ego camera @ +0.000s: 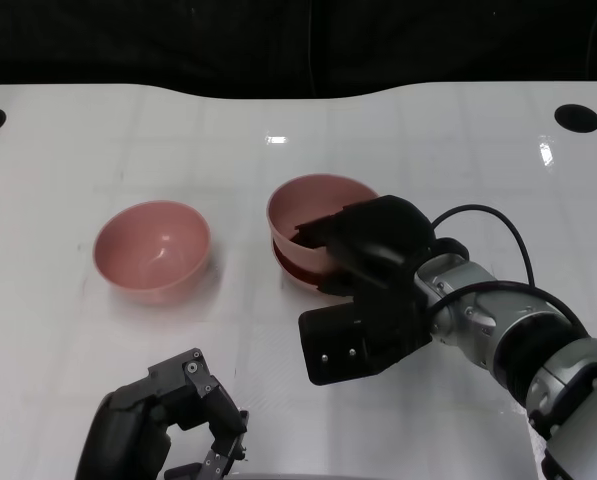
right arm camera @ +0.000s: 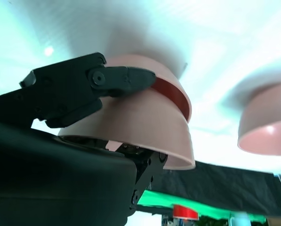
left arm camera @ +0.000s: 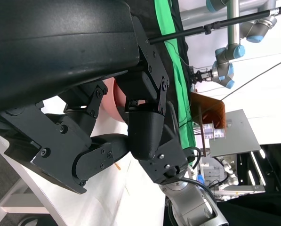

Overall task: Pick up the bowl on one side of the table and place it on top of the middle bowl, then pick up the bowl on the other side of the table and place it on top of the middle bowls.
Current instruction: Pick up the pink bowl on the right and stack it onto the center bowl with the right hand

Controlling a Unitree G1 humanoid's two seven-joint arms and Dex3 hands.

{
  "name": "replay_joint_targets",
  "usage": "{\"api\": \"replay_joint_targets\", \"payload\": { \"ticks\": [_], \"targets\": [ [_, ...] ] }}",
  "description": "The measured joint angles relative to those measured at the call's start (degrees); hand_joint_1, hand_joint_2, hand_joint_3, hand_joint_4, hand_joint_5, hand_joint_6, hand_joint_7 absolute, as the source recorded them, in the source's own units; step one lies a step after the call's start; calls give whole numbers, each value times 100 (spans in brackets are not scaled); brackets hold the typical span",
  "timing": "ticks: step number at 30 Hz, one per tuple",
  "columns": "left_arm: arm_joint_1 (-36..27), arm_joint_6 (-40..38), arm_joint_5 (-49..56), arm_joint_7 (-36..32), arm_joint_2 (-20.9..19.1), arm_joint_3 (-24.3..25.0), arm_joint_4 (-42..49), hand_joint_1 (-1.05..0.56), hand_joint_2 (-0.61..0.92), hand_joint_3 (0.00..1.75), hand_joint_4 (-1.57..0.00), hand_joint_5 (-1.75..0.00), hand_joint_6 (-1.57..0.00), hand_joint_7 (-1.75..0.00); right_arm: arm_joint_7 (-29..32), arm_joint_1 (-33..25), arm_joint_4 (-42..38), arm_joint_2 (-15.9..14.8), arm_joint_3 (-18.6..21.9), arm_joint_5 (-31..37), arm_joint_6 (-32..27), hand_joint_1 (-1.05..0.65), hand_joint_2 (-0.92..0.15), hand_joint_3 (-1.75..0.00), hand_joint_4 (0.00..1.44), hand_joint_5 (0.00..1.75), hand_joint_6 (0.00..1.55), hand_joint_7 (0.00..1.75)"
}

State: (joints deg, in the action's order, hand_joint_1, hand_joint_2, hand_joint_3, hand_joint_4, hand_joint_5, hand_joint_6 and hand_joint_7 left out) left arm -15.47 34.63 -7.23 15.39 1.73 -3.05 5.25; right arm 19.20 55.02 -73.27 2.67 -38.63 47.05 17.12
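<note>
Head view: I see the right hand [ego camera: 363,290] at the middle stack, fingers over the rim of the upper pink bowl [ego camera: 313,205], which sits in another pink bowl [ego camera: 298,268].
Right hand state: opening on the upper pink bowl; in the right wrist view a finger [right arm camera: 124,79] lies over the outer wall and others reach inside the rim.
Left hand state: the left hand [ego camera: 168,420] holds nothing, fingers loosely curled, low at the near table edge.
Step in hand: I judge bowl 1 of 2 is being seated on the middle bowl.
Seating check: I confirm the pink wall rests evenly in the lower bowl's rim [right arm camera: 171,92] before letting go; it looks slightly tilted.
Release: I spread the fingers, then lift straight up so nothing drags the stack.
Remaining bowl: the second pink bowl [ego camera: 153,248] stands well apart, on the left-hand side.
Edges: the white table [ego camera: 428,130] runs far beyond the stack; its near edge is close to the left hand.
Open room: bare surface lies between the 2 bowl positions for the left hand's approach.
</note>
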Motion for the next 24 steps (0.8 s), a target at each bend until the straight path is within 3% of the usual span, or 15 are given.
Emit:
{"api": "replay_joint_targets", "payload": {
  "ticks": [4, 17, 24],
  "targets": [
    [0, 24, 11, -2, 0, -2, 0, -20, 48, 107, -79, -162, -82, -135, -4, 0, 30, -1, -50, 34, -2, -73, -92, -40, 25, 5, 29, 0],
    [0, 62, 31, -28, -8, -2, 0, -19, 51, 103, -79, -162, -82, -135, -3, -15, 467, -45, -95, 46, 144, -76, -92, -46, 22, 4, 25, 0],
    [5, 75, 10, -28, -28, 8, 1, -19, 52, 102, -79, -161, -82, -135, 71, -220, 1169, -482, -52, 46, 344, -78, -92, -49, 19, 3, 23, 0]
  ]
}}
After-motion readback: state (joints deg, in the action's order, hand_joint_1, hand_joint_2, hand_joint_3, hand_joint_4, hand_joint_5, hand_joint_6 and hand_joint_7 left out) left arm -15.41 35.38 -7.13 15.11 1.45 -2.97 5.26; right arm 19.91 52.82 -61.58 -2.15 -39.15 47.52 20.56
